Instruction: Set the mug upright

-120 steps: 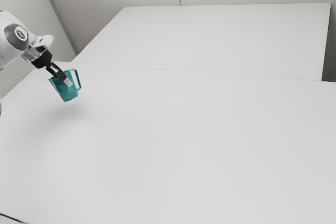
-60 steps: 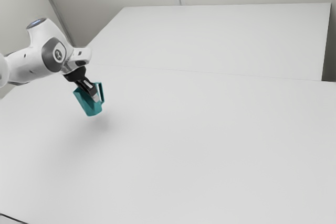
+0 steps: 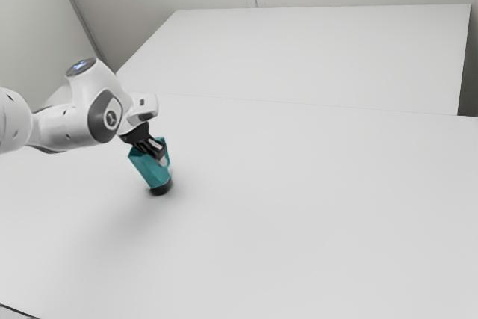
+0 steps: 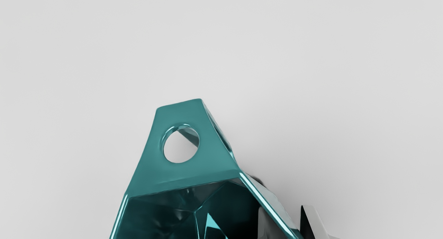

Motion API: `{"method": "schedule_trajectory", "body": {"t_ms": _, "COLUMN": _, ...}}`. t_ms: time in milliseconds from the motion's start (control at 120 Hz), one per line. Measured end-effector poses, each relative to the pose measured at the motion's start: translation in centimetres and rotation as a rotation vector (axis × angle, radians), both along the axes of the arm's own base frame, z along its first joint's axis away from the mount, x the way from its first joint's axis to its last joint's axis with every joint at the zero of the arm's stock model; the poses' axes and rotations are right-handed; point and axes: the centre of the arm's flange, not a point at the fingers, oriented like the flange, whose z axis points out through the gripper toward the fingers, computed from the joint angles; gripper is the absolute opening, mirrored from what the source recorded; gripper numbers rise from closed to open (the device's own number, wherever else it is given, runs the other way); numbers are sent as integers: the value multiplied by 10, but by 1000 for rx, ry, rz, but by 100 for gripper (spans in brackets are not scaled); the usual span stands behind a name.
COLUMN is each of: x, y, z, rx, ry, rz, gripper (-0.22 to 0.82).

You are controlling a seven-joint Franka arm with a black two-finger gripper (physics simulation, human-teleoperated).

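The teal mug (image 3: 151,169) leans in the exterior view, its open rim towards the arm and its base low, over a dark contact shadow; whether it touches the table is unclear. My gripper (image 3: 160,160) is shut on the mug's side wall near the rim. Looking from the wrist, I see into the mug (image 4: 187,183), whose handle part has a round hole. There the gripper (image 4: 285,216) has one finger inside the mug and the other outside, with the wall between them. The mug's base is hidden in that view.
The white table (image 3: 299,207) spreads around the mug, with a second white surface (image 3: 314,54) behind it. A dark cable (image 3: 19,311) lies at the exterior view's lower left corner.
My arm has carried the mug towards the exterior view's right and down, closer to the table. A dark contact shadow now shows at its base; the mug is still tilted.
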Motion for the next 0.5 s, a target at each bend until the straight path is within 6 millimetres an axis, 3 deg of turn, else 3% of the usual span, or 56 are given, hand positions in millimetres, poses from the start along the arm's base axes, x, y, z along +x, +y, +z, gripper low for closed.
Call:
{"method": "schedule_trajectory", "body": {"t_ms": 408, "x": 7, "y": -15, "z": -21, "rx": -12, "ry": 13, "rz": 66, "gripper": -12}}
{"method": "schedule_trajectory", "body": {"t_ms": 442, "x": 7, "y": -15, "z": -22, "rx": -13, "ry": 14, "rz": 69, "gripper": -11}}
{"method": "schedule_trajectory", "body": {"t_ms": 500, "x": 7, "y": -18, "z": -22, "rx": -16, "ry": 13, "rz": 71, "gripper": 0}}
